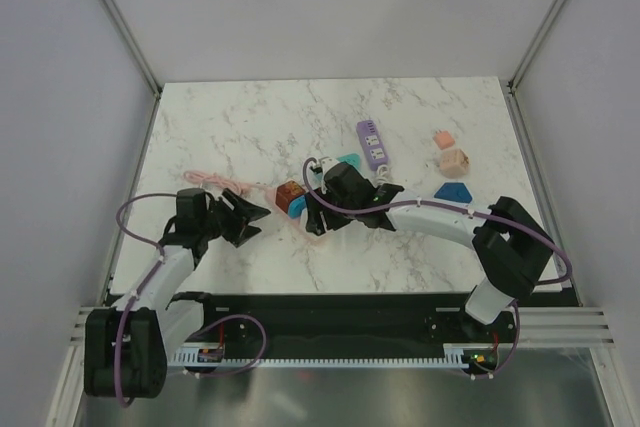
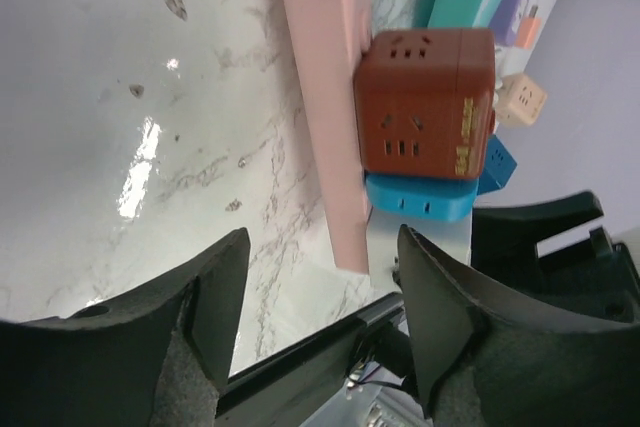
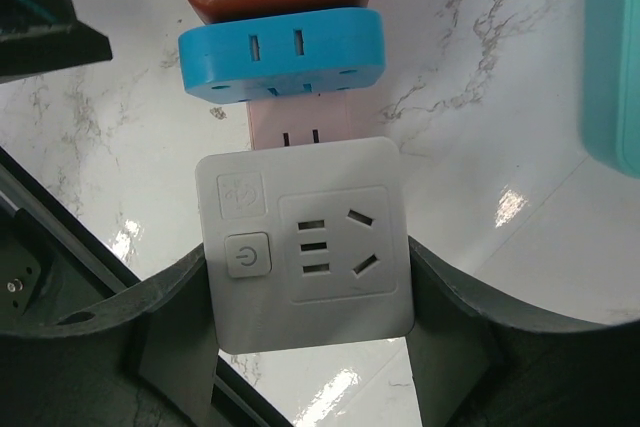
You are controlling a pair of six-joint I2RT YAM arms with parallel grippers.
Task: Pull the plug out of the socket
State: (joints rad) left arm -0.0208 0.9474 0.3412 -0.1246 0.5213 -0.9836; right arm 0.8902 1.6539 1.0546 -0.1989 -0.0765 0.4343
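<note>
Center of the marble tabletop (image 1: 230,127): a white plug-in adapter (image 3: 305,257) with a power button and a five-hole face sits seated on a pink power strip (image 3: 300,127). It is clamped on both flanks by the right gripper (image 3: 308,297), whose dark fingers (image 3: 175,297) press against the adapter's two side walls. Next along the same strip sit a blue adapter (image 3: 280,52) and then a red-brown cube socket (image 2: 425,102) with gold lettering, the two touching. The left gripper (image 2: 320,277) hovers at the strip's side with its jaws spread wide and nothing between them, the strip's edge visible through the gap. A pale pink cable (image 1: 215,180) curls away toward the left. Behind the cluster lies a teal adapter (image 1: 348,161), and just beyond it a purple power strip (image 1: 372,143). Well off to the right rest a peach cube socket (image 1: 454,161), a smaller salmon-colored piece (image 1: 444,137) and a dark blue piece (image 1: 453,191).
</note>
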